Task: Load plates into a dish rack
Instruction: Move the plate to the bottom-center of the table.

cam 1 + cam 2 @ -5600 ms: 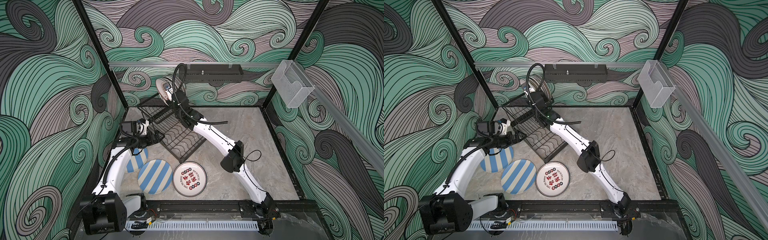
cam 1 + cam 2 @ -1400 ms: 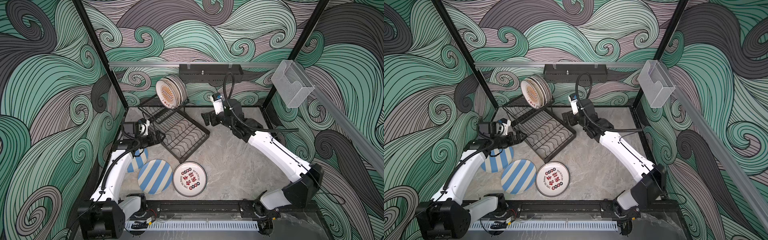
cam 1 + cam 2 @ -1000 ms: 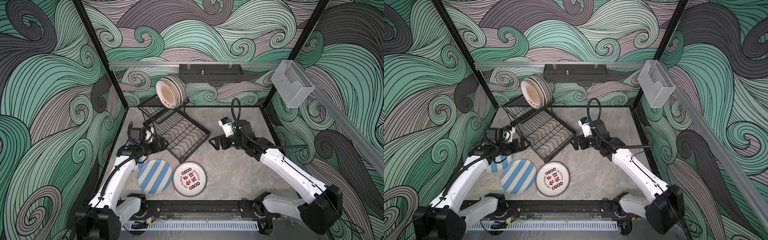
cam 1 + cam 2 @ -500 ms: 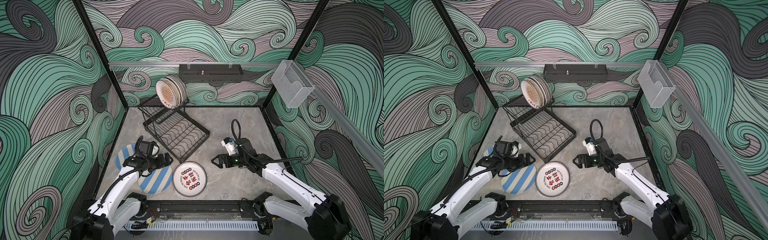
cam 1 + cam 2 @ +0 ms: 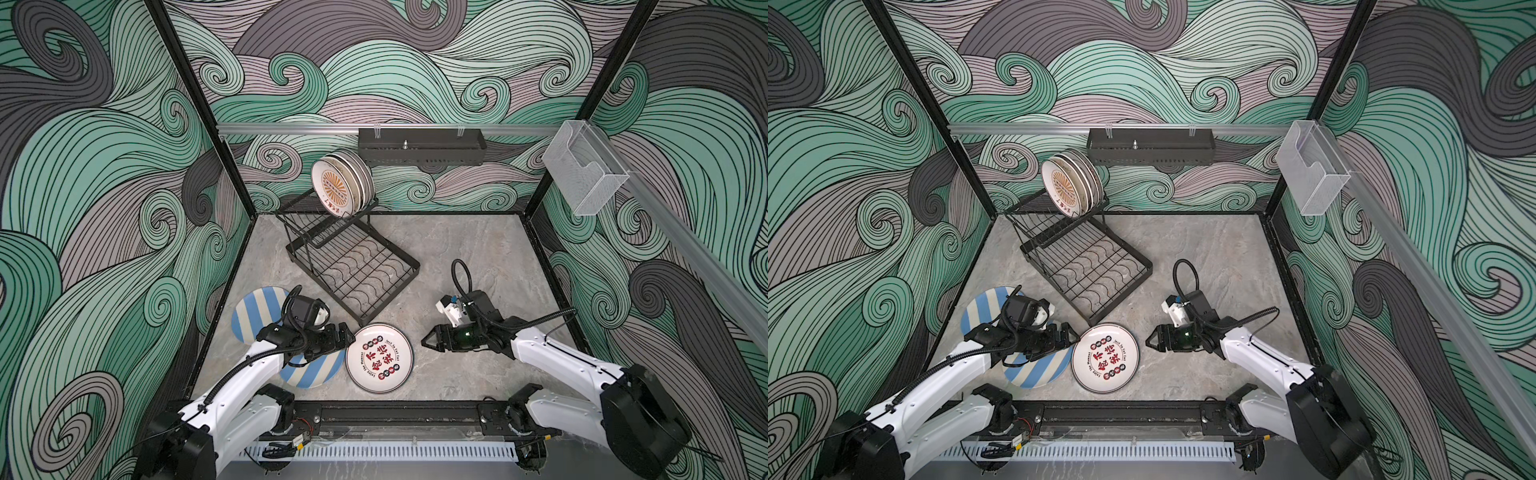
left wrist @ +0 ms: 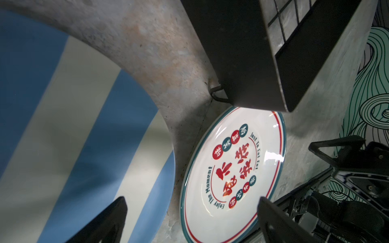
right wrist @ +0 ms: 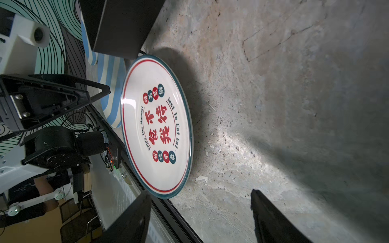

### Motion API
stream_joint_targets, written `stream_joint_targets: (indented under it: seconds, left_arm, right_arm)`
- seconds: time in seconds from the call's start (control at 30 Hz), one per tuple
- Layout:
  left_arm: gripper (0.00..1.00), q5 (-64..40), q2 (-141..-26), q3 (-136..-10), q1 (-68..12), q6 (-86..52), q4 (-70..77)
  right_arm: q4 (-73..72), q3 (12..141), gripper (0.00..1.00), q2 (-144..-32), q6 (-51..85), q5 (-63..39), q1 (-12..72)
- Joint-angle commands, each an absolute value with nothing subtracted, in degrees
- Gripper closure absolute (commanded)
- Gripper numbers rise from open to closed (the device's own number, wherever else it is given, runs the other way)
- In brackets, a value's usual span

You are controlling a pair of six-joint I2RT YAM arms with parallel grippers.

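Red-lettered plate (image 5: 379, 357), flat on tabletop (image 5: 478, 249) by rack (image 5: 353, 266) corner, lies btwn hands: L hand (image 5: 348, 337), fingers apart, just beside rim, nearer; R hand (image 5: 426, 343), also apart, near opposite rim.

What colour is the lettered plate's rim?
Dark teal; the plate shows best in the right wrist view.

Both top views came through evenly lit and sharp for me, with soft shadows and some wide-angle stretch toward the corners. The wrist feeds were dimmer. Glare streaked the printed plate (image 6: 231, 174), the dish rack (image 6: 242, 52) corner loomed dark and blurred, and one bright patch crossed the floor (image 7: 273, 63) amid heavy shadow.
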State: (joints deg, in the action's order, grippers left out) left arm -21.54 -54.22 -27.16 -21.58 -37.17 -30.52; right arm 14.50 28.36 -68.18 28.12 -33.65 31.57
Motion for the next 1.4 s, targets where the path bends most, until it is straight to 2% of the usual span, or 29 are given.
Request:
stream_joint_targets:
  seconds: [0.0, 0.4, 0.53, 0.93, 1.37]
  left_arm:
    - [0.01, -21.9, -56.0, -27.7, -23.1, -39.1, -26.8]
    - [0.01, -22.9, -59.5, -27.2, -26.1, -38.8, -23.5]
    - [0.01, -23.4, -60.1, -26.7, -27.0, -38.9, -22.5]
    - [0.01, -24.6, -62.1, -26.6, -28.7, -37.1, -21.2]
    - [0.01, -26.8, -66.3, -27.9, -29.7, -34.2, -20.5]
  right_arm:
    - [11.3, 28.2, 0.28, -71.6, 29.3, -35.5, 32.9]
    - [5.8, 30.9, 0.37, -83.8, 29.1, -37.1, 37.2]
    - [4.0, 31.3, 0.35, -86.1, 29.5, -37.5, 37.7]
    - [1.1, 31.1, 0.47, -89.8, 30.6, -37.1, 37.8]
    - [0.0, 31.9, 0.53, -92.2, 30.5, -36.5, 37.9]
